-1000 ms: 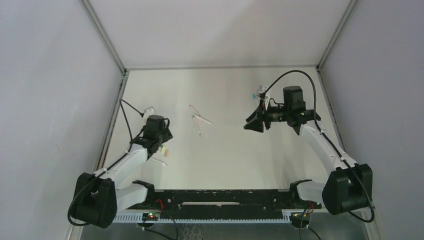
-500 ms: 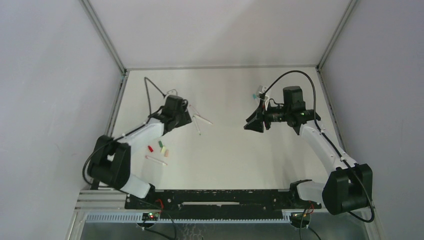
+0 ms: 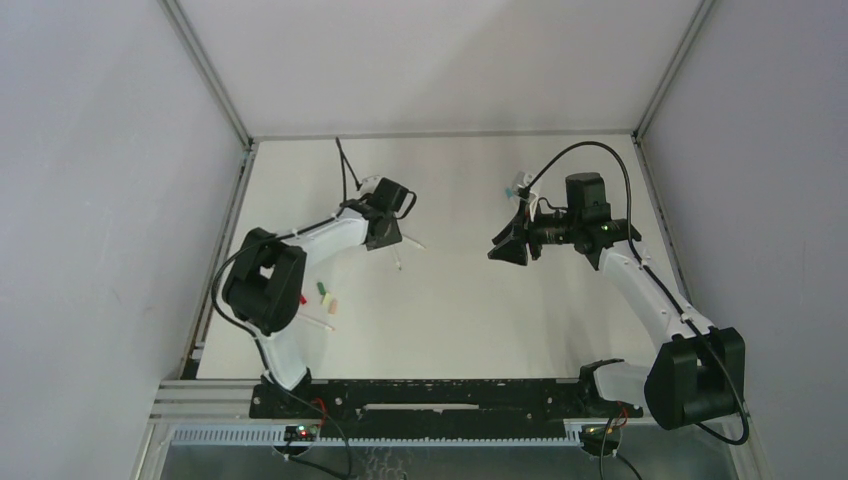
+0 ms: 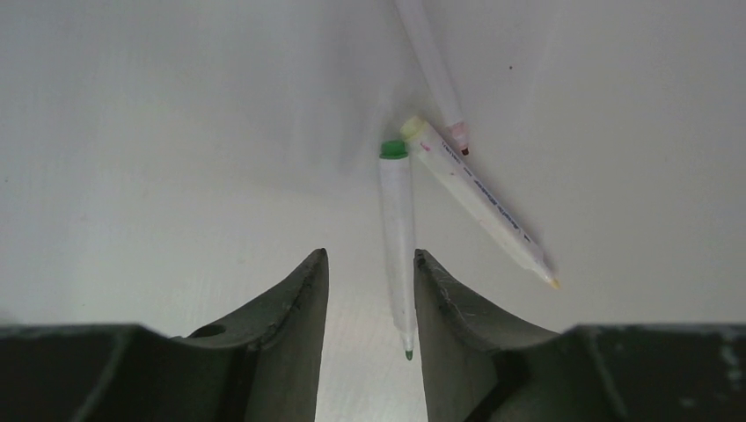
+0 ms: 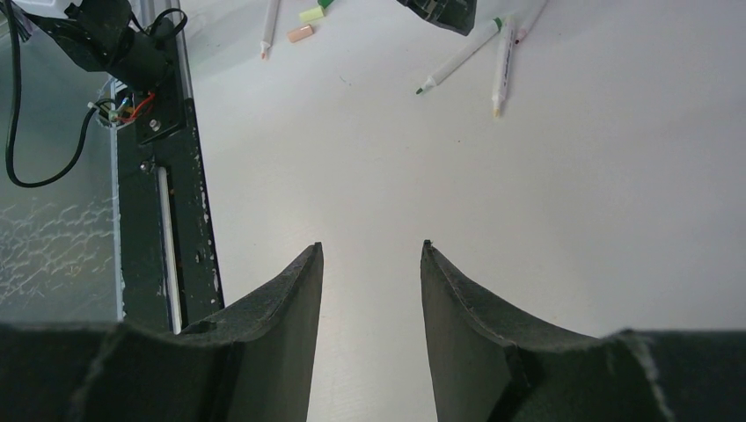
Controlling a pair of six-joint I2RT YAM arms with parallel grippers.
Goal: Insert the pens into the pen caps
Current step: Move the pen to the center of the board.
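Three white pens lie in a cluster at the table's middle: a green-tipped pen point(image 4: 398, 229), a yellow-tipped pen point(image 4: 479, 198) and a pink-tipped pen point(image 4: 435, 70). My left gripper point(image 4: 369, 264) is open over them, and the green pen's tip end lies between its jaws, close to the right finger. In the top view this gripper point(image 3: 384, 232) hides most of the cluster; the green pen point(image 3: 398, 258) sticks out. A red cap point(image 3: 303, 298), a yellow-green cap point(image 3: 322, 291) and a peach cap point(image 3: 333, 305) lie at the left beside another pen point(image 3: 318, 322). My right gripper point(image 3: 508, 247) is open and empty, held above the table.
A small teal piece point(image 3: 511, 189) is fixed on the right gripper by its cable. The black base rail point(image 5: 163, 176) runs along the near edge. Grey walls close in the table on three sides. I see no black cap.
My left arm has swung from the caps at the near left up to the pen cluster in the middle. The right arm has not moved.
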